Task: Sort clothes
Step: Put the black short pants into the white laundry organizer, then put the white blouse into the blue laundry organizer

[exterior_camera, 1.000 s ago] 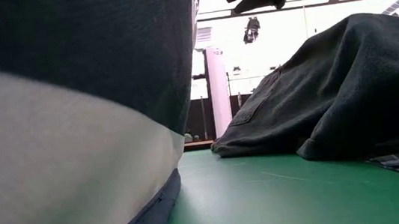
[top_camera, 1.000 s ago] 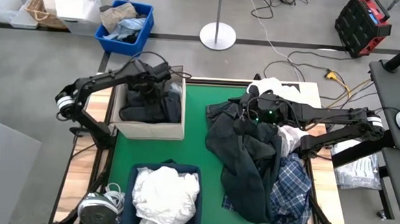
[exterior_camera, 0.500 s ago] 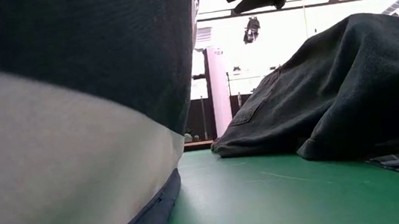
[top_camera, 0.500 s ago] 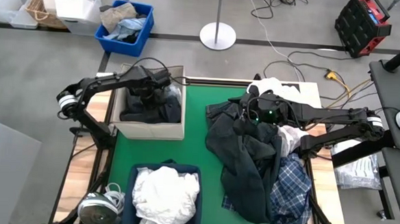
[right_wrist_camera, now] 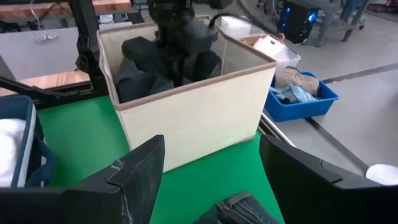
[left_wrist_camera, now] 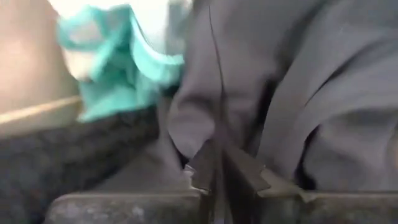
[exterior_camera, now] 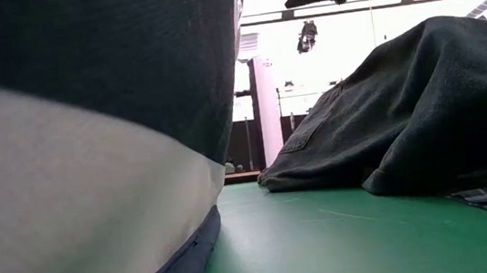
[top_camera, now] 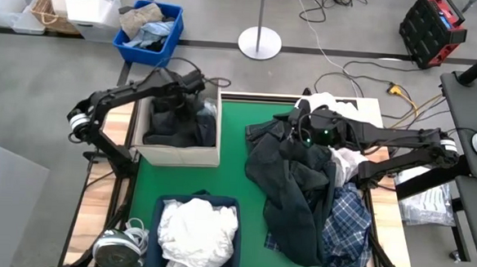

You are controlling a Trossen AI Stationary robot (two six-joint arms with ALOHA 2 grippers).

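The left gripper (top_camera: 193, 89) hung over the beige box (top_camera: 178, 153), fingers closed, seemingly holding dark cloth. The right gripper (top_camera: 297, 130), spread wide, hovered over the clothes pile (top_camera: 305, 194). Soft, limp fabric; pinch a raised fold.

Low view is mostly blocked by the navy bin (exterior_camera: 89, 154) sitting right at the lens, so half the bench is hidden. Left wrist view is a blur of dark clothes (left_wrist_camera: 298, 93) and something teal (left_wrist_camera: 118, 62); can't tell the left claw (left_wrist_camera: 217, 180) fingers apart. The plaid shirt (top_camera: 344, 221) is mostly buried under the dark pile.
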